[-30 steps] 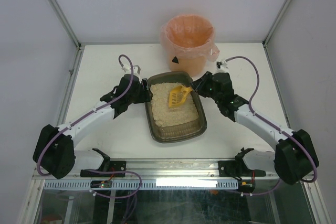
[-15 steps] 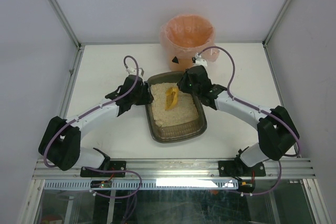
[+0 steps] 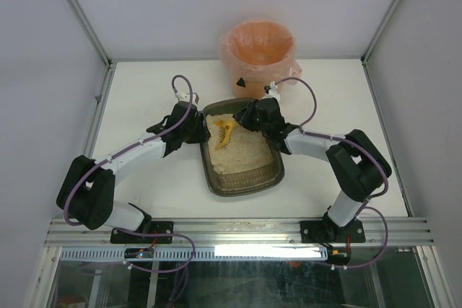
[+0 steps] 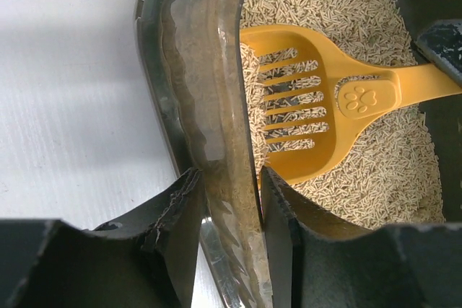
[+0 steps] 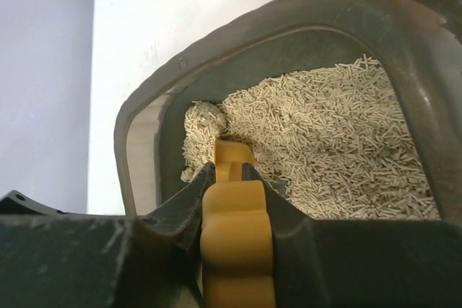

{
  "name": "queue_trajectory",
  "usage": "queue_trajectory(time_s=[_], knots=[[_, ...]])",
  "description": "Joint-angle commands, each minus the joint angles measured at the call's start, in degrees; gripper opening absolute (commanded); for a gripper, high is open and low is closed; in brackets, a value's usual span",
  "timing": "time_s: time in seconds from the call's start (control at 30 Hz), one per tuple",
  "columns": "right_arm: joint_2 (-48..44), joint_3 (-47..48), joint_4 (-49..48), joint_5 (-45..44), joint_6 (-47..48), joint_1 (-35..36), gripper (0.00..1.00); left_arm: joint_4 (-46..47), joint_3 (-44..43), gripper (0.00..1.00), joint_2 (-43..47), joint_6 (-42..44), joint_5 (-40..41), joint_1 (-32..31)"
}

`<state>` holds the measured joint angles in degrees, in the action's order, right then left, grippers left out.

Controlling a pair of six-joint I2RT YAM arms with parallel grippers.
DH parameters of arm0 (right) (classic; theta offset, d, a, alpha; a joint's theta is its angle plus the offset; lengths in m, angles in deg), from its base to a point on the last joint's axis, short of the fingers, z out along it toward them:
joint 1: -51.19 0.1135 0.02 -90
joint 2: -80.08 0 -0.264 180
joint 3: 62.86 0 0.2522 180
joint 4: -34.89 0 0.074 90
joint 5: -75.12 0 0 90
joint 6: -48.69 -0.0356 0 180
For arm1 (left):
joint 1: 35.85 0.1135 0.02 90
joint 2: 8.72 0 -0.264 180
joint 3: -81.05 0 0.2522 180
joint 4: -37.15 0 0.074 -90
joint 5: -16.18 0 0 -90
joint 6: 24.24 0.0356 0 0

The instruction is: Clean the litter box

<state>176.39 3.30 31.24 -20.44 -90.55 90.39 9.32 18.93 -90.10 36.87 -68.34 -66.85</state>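
Litter box point(image 3: 242, 186) sits mid white table point(image 3: 144, 84), long axis running away from the bases, pellet litter point(image 5: 325, 149) inside. The pink-lined bin point(image 3: 258, 48) is just past its far end. Left arm reaches in low from the left. Left gripper point(image 4: 229, 185) straddles the box's left wall near the far corner, one finger outside, one inside, pinched on the rim. Right arm is folded sharply at the elbow, wrist over the far right corner. Right gripper point(image 5: 229, 171) is clamped on the handle of the yellow slotted scoop point(image 4: 317, 106), whose blade is in the litter against the left wall.

No readable words or numbers. Paw-print emboss point(image 4: 359, 97) on scoop point(image 4: 317, 52) handle base, scoop inside litter box point(image 4: 195, 106). Small black triangle mark point(image 3: 240, 82) on bin point(image 3: 268, 70), just behind litter box.
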Motion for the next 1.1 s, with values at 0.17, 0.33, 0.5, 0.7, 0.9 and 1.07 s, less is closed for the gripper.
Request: queue_trajectory(time_s=[0.17, 0.33, 0.5, 0.7, 0.9, 1.07], knots=[[4.3, -8.94, -14.28, 11.68, -9.37, 2.03, 0.0, 2.77, -1.26, 0.37, -2.1, 0.83, -2.74, -0.02], [0.23, -13.67, -19.69, 8.67, -12.15, 1.7, 0.0, 1.98, -1.36, 0.38, -0.93, 0.91, -1.09, 0.02], [-4.97, -16.76, -21.37, 6.21, -12.35, 0.79, 0.0, 0.86, -1.87, 0.44, 1.91, 0.94, 0.41, 0.07], [-8.43, -19.48, -23.8, 5.92, -13.0, -0.44, 0.0, 0.16, -2.33, 0.53, 3.58, 0.94, 1.41, 0.12], [-8.79, -22.18, -28.24, 6.36, -14.67, -1.55, 0.0, -0.51, -2.84, 0.6, 4.97, 1.11, 2.24, 0.09], [-10.69, -24.07, -29.78, 5.96, -14.76, -2.62, 0.0, -0.73, -2.74, 0.61, 5.48, 1.15, 2.68, 0.2]])
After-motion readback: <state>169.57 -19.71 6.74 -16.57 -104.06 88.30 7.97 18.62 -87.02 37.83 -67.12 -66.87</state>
